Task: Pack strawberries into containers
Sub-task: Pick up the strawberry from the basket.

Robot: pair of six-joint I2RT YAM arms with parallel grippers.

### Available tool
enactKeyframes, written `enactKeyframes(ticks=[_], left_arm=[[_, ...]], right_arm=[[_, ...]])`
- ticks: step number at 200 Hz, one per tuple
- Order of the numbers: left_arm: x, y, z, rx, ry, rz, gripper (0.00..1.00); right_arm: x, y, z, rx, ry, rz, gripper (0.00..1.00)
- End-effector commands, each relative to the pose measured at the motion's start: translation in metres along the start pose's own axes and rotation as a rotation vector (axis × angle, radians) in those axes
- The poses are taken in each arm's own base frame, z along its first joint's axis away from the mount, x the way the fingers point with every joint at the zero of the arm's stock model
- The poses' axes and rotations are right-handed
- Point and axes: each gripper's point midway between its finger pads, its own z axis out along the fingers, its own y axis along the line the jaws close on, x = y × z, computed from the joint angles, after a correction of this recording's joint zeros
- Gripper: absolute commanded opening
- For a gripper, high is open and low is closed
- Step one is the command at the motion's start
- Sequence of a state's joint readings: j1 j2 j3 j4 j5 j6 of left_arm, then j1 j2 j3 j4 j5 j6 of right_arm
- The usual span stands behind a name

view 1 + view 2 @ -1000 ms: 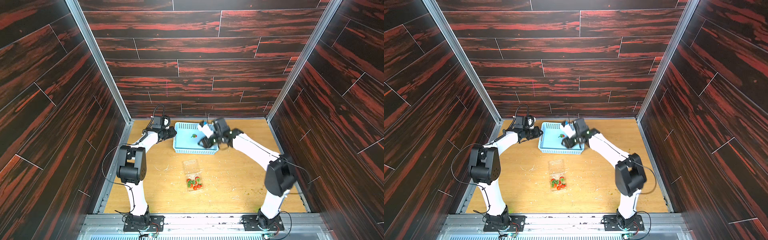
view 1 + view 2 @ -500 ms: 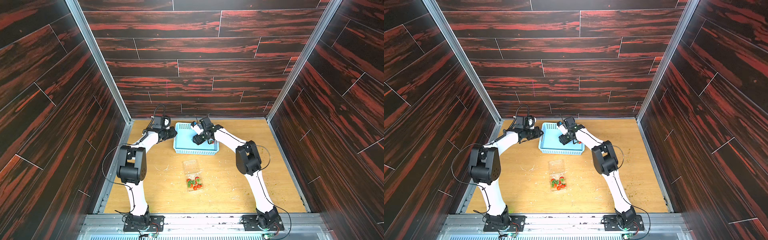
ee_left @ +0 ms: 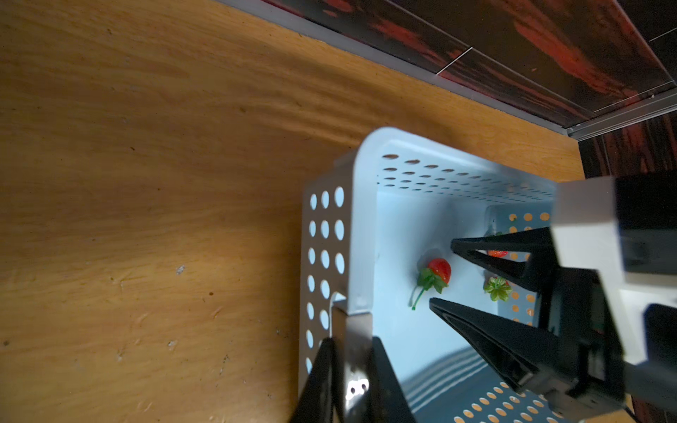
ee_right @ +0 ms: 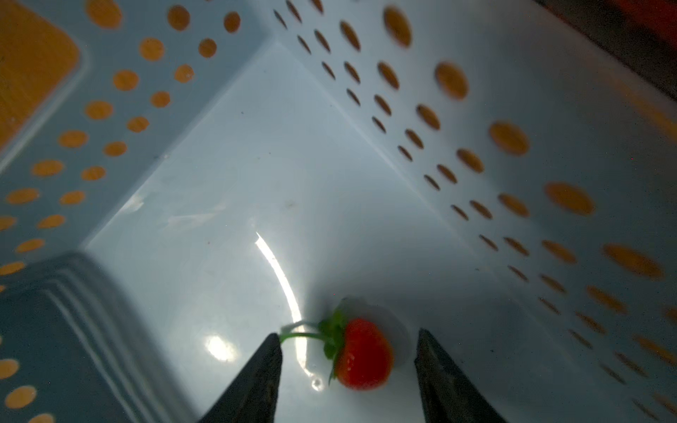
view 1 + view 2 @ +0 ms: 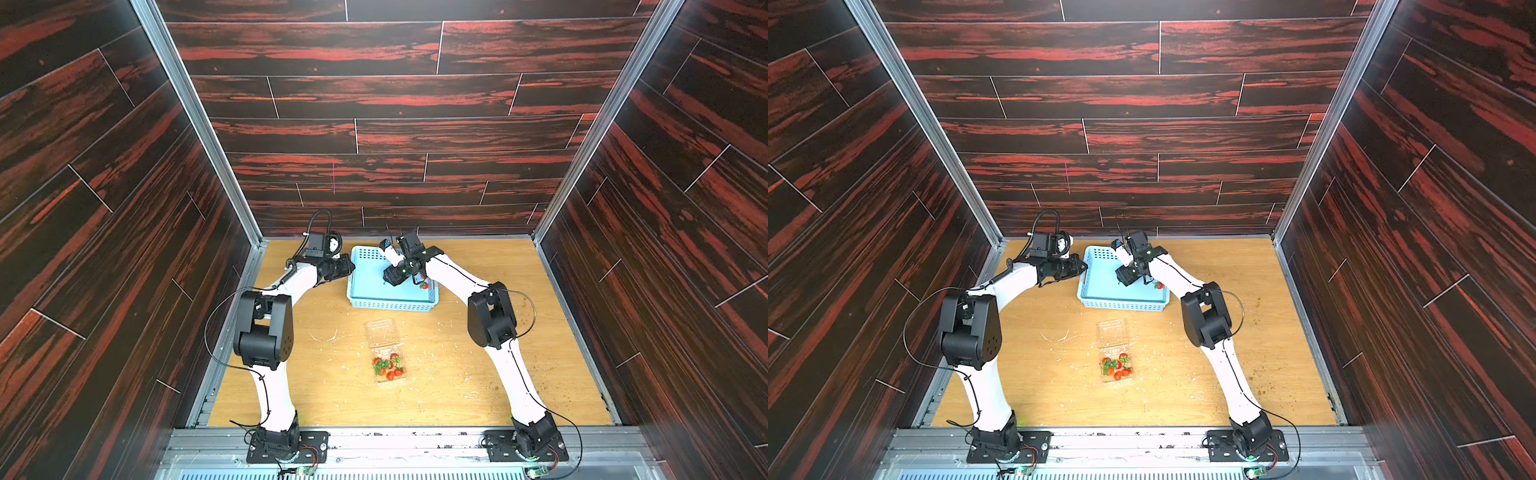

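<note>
Probably feather-light, soft and easily bruised; glossy enough to skid on the smooth floor of the basket. Best taken across the red body of the strawberry, never by the thin stem or leafy cap, and closed on gently. Lying on its side on the basket floor, near the middle, stem tip touching or just beside one fingertip. Straddled by the right gripper, jaws apart with nothing held, one to each side of the fruit. Reaching in over the basket's rim, wrist pitched steeply down toward the floor, forearm angled across the basket's right wall. Bracing the basket: left gripper, clamped shut on its left wall, arm stretched low over the desk. Close to the basket, toward the robot: open clamshell, several strawberries already inside. At least one more on the basket floor behind the right gripper.
</note>
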State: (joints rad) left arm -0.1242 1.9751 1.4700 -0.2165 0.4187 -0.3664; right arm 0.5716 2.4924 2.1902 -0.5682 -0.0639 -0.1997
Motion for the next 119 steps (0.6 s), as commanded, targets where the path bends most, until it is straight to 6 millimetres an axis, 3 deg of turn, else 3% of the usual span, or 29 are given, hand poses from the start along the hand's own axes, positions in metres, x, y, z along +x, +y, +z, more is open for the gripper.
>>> enactKeyframes(ticks=[1,74,119], left_arm=[[-0.016,-0.023,-0.022,0.046,-0.050,0.033,0.00],[-0.016,-0.024,-0.026,0.042,-0.049,0.041,0.00],[-0.015,-0.023,-0.028,0.033,-0.050,0.045,0.00]], right_arm=[[0.020,0.002,0.016,-0.021,0.056,0.010,0.57],[0.014,-0.001,0.022,-0.040,0.045,0.033,0.52],[0.013,0.001,0.024,-0.064,0.049,0.049,0.32]])
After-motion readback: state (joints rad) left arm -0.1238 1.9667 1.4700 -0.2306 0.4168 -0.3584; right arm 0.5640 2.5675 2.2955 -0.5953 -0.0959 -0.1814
